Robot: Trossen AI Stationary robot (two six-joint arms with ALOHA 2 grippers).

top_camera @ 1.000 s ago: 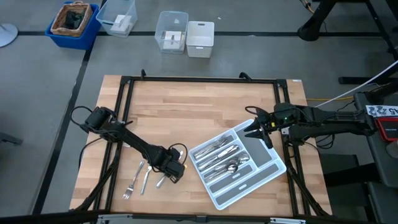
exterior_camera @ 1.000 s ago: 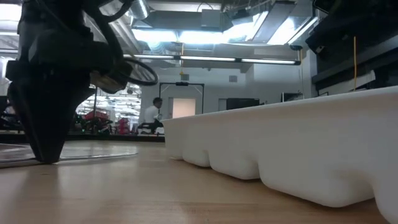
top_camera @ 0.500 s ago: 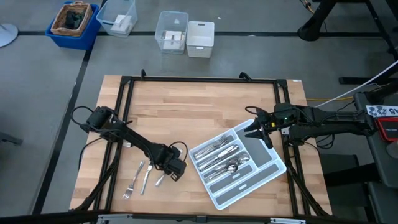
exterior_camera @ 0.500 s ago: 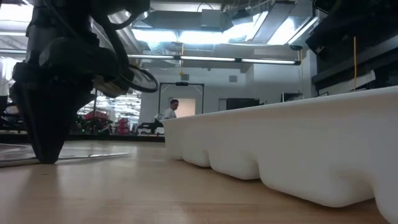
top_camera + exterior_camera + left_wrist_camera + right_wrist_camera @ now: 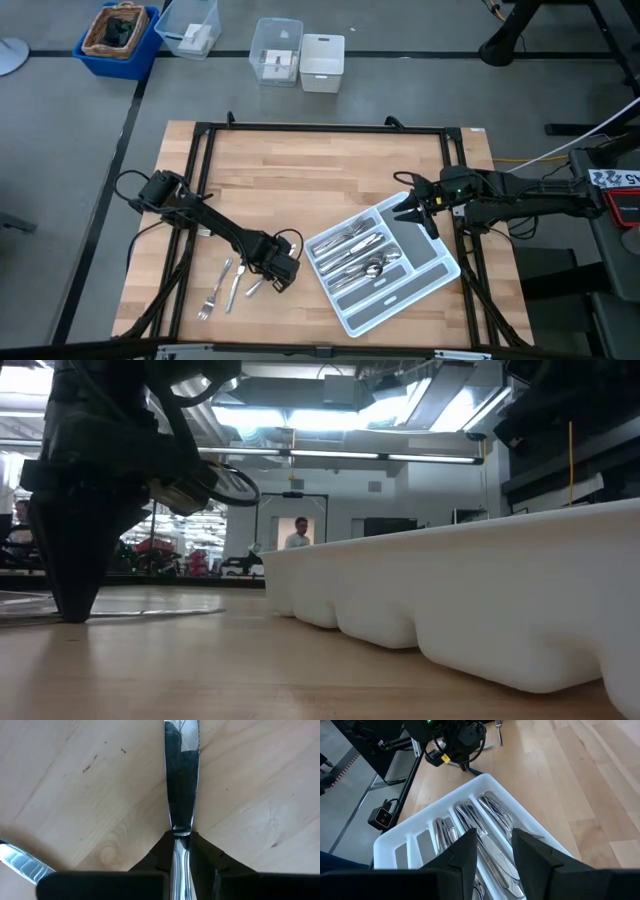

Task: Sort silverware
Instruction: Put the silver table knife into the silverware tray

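Observation:
A table knife [image 5: 181, 780] lies flat on the wooden table, left of the light grey tray [image 5: 422, 262]. My left gripper [image 5: 280, 278] points down over it and is shut on it. Two more pieces of silverware [image 5: 212, 298] [image 5: 234, 285] lie on the wood to the knife's left. Several forks, spoons and knives [image 5: 355, 250] lie in the tray's compartments. My right gripper [image 5: 410, 208] hangs open above the tray's far right corner, touching nothing. In the right wrist view the right gripper [image 5: 495, 834] looks down on the tray's rim [image 5: 485, 777]. My left gripper pinches the knife between its two fingers where the blade narrows into the handle [image 5: 181, 829]. The fingers [image 5: 160, 851] come from above, pointing down, one on each long side. The knife lies flat on the table, its blade reaching out beyond the fingertips.
A black frame rail [image 5: 320, 127] runs round the tabletop. Clear plastic boxes [image 5: 275, 50], a white box [image 5: 322, 62] and a blue bin [image 5: 118, 35] stand on the floor beyond the far edge. A person [image 5: 297, 535] stands far off in the room.
My left gripper has shut its fingers on the knife while staying over the same spot; the knife still lies on the table. In the room behind, a person has walked toward the right.

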